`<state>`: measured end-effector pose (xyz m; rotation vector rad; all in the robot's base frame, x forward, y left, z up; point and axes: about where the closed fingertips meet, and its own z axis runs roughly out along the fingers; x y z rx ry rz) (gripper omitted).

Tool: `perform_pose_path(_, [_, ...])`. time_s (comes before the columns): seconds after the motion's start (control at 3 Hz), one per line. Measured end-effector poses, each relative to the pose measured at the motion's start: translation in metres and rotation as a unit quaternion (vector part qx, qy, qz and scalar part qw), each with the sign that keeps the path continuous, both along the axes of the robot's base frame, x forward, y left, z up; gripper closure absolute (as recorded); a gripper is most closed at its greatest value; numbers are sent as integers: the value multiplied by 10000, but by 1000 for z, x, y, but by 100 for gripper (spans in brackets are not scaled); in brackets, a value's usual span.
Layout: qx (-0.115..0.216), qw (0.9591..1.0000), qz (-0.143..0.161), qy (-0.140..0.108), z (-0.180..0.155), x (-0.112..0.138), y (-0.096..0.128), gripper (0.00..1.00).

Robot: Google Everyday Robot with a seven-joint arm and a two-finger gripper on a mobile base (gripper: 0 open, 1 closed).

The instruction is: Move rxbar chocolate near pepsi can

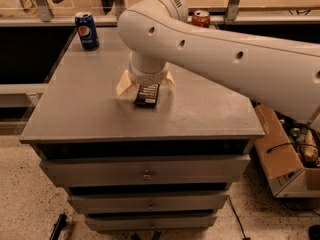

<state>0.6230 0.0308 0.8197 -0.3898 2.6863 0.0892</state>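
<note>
A grey desk [90, 114] with drawers below fills the view. A chocolate bar [147, 95] lies flat near the middle of the desk top. Its wrapper is black with several lines of white print that cannot be read. A thick white robot arm [225, 59] reaches in from the right and bends down over the bar. Its end effector [146, 84] sits low at the desk top, with its tan fingers [124, 85] spread wide on either side of the bar's far end. At the far left corner stands a blue soda can [87, 30], upright, showing the round red, white and blue Pepsi logo, well apart from the bar. A red soda can [201, 18] stands behind the arm. A cardboard box [280, 154] sits on the floor at the right.
</note>
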Motion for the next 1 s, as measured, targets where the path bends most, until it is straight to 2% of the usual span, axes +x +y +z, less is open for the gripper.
perform_pose_path(0.33, [-55, 10000, 25, 29, -1, 1, 2, 39])
perform_pose_path(0.67, [-83, 9999, 40, 89, -2, 0, 3, 46])
perform_pose_path(1.0, [-84, 9999, 40, 90, 0, 0, 4, 62])
